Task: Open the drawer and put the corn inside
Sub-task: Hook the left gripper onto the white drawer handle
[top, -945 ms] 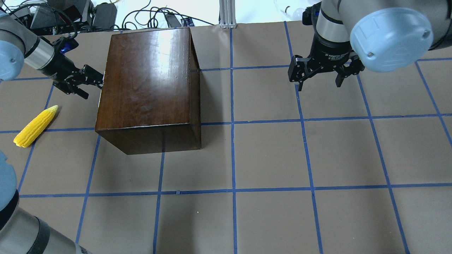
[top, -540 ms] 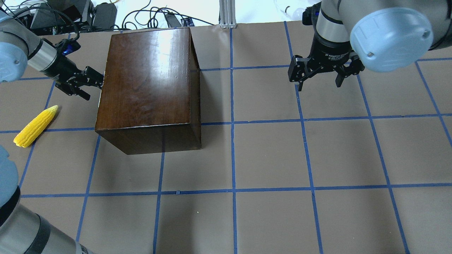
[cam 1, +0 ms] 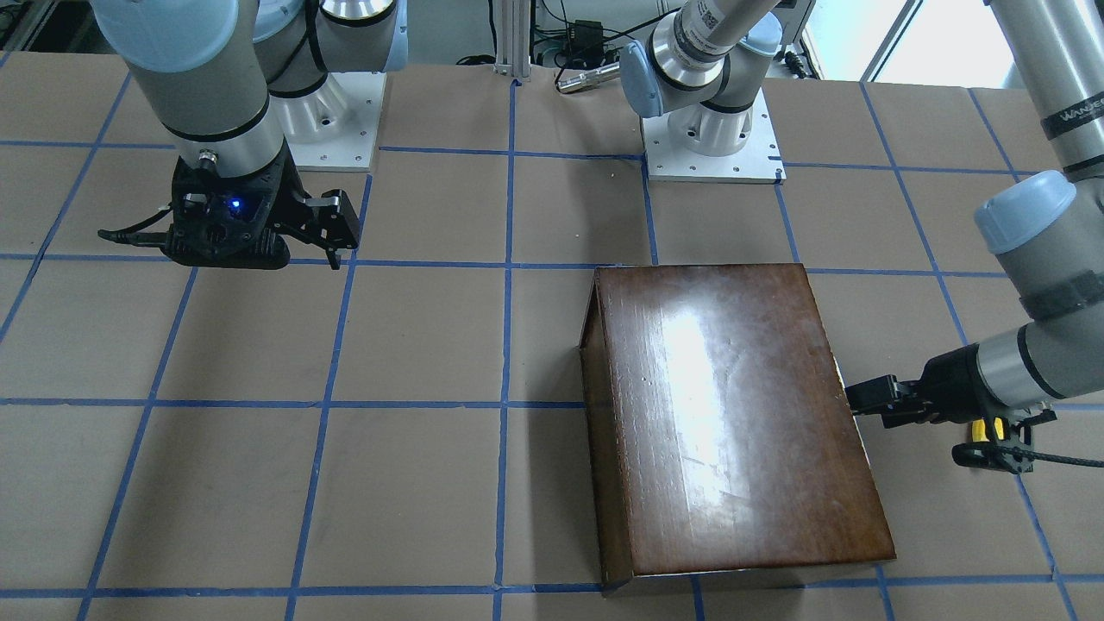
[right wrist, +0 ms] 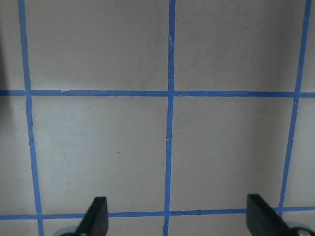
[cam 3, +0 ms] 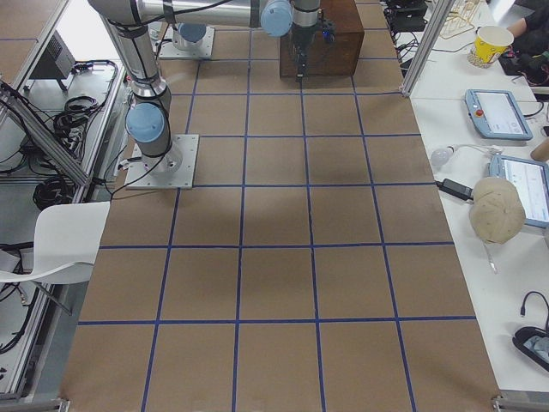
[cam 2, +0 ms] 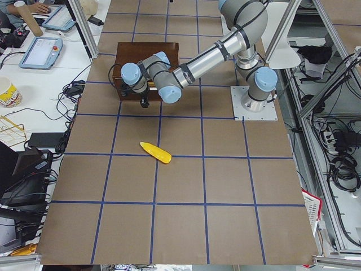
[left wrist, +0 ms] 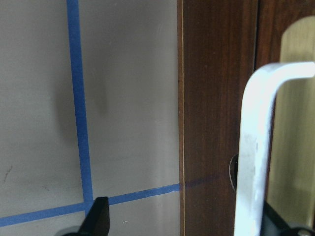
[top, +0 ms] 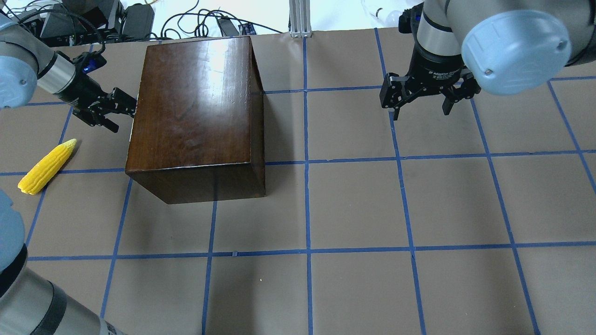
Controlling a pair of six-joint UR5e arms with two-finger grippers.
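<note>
The glossy dark-brown box [top: 195,102] stands at the table's back left, also seen in the front-facing view [cam 1: 733,414]. Its drawer is shut. The drawer's dark front panel [left wrist: 216,123] and a pale metal handle [left wrist: 253,147] show, in the left wrist view. My left gripper [top: 122,115] is open at the box's left face. The handle lies between its fingers, close to one of them. The yellow corn [top: 46,166] lies on the table left of the box, apart from the gripper. My right gripper [top: 421,111] is open and empty above the table at the back right.
The table is brown with blue tape grid lines [right wrist: 170,123]. Cables and equipment [top: 139,18] lie past the far edge behind the box. The two arm bases [cam 1: 711,138] stand at the robot's side. The side tables hold tablets and a cup [cam 3: 493,43].
My left wrist has shifted a little, while its fingertips stay at the box's left face. The box, the corn and the right arm have not moved.
</note>
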